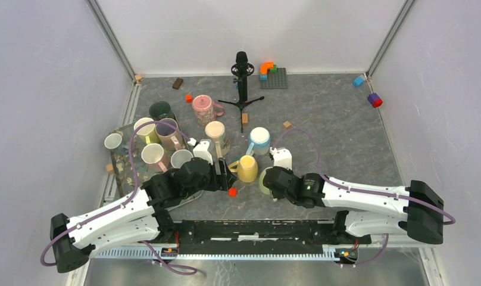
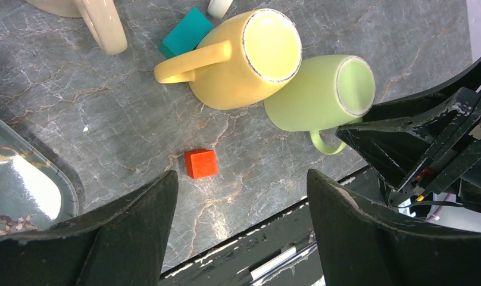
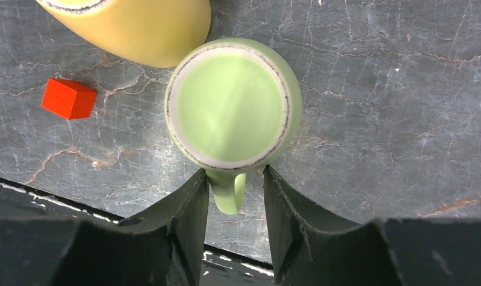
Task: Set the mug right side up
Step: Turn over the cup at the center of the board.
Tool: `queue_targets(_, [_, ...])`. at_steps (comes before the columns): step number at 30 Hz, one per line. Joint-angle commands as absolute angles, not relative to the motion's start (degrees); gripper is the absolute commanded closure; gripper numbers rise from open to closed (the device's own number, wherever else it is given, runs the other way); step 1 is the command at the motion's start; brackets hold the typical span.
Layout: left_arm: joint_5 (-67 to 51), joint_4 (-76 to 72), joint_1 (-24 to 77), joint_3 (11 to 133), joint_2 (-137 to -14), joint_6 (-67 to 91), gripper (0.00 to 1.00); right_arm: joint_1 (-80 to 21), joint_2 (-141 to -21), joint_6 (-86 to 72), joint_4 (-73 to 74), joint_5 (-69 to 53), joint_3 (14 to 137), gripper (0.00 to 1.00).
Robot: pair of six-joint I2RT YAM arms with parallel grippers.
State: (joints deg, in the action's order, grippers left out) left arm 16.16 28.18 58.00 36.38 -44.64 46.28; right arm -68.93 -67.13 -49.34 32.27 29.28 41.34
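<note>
green mug (image 3: 232,107): glossy glazed ceramic | table (image 3: 375,119): veined stone-look, matt | red cube (image 3: 68,98): matt

2 white arms (image 1: 110,217), black joints and jaws, purple cables (image 1: 132,164)

table (image 1: 333,131) grey marbled | green mug (image 3: 232,107) upside-down | yellow mug (image 2: 250,59) | red cube (image 2: 200,163)

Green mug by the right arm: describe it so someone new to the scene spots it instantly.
On the table, go to its near edge in front of the right arm, whose pincer straddles a mug handle. That is the green mug: pale green, upside down, base up. The yellow mug beside it is inverted too, so go by colour.
</note>
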Motion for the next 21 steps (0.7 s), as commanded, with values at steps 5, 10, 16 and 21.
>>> queue_targets(5, [15.14,25.48,57.13,36.98,-45.32,45.71,0.14,-68.07,-68.58,-46.57,30.28,26.92,40.52,0.57])
queue_targets(10, [14.52,25.43,56.82,37.12,-45.16,45.62,0.14,-68.11,-69.19,-46.27,30.8,26.75,41.31,0.6])
queue_targets(16, [13.62,24.88,56.73,36.65,-44.81,45.93,0.14,-68.04,-69.08,-45.99,30.44,26.39,41.14,0.72])
queue_targets(21, [11.57,23.79,56.69,36.09,-44.21,47.05,0.14,-68.11,-67.77,-45.6,29.67,25.76,40.57,0.87])
